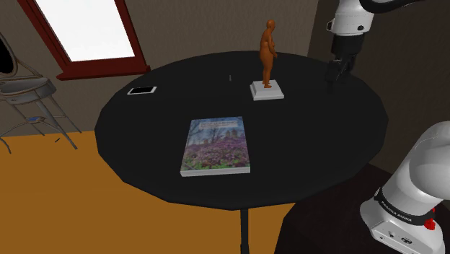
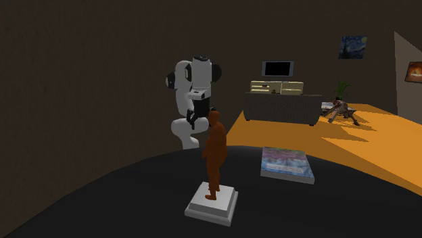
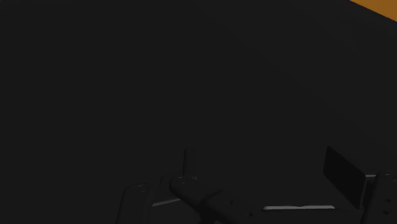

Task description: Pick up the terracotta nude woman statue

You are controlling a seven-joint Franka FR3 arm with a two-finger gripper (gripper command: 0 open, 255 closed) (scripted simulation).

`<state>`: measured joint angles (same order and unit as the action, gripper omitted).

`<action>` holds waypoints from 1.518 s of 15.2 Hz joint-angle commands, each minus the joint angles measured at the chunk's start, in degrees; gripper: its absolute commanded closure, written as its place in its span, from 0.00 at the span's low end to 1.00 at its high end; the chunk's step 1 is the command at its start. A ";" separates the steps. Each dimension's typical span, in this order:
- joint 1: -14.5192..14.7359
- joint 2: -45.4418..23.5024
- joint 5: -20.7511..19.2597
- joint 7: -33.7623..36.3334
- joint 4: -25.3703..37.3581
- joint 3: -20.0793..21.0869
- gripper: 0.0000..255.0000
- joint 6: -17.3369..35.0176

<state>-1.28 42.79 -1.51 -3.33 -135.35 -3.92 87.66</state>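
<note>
While the jaws hang parted, empty, the statue (image 1: pixel 268 54) stands on the table (image 1: pixel 324 137).

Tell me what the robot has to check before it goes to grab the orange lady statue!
1. Orange-brown standing-woman statue upright on its white square base: ok.
2. All-black two-finger gripper open: ok.
3. Gripper around the statue: not ok, it hangs apart, toward the shoulder view's right.
4. Flower-covered book and flat white phone lying apart from the statue: ok.
</note>
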 commanded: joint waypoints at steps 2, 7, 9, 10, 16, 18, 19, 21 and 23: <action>-0.14 -1.40 0.04 0.73 0.84 0.19 0.00 1.73; -0.96 -8.42 -0.09 4.34 5.78 1.07 0.00 9.57; -1.33 -11.19 -0.30 5.79 8.09 1.37 0.00 12.34; -1.52 -12.57 -0.43 6.52 9.32 1.51 0.00 13.64; -2.80 -20.71 -1.68 10.94 17.61 2.28 0.00 20.29; -3.24 -23.37 -2.26 12.44 20.72 2.48 0.00 22.08; -3.45 -24.69 -2.58 13.19 22.35 2.57 0.00 22.89; -3.86 -27.32 -3.27 14.71 25.73 2.71 0.00 24.37; -4.28 -29.95 -4.02 16.23 29.31 2.83 0.00 25.63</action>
<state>-5.40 14.28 -5.13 11.90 -107.79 -1.28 112.36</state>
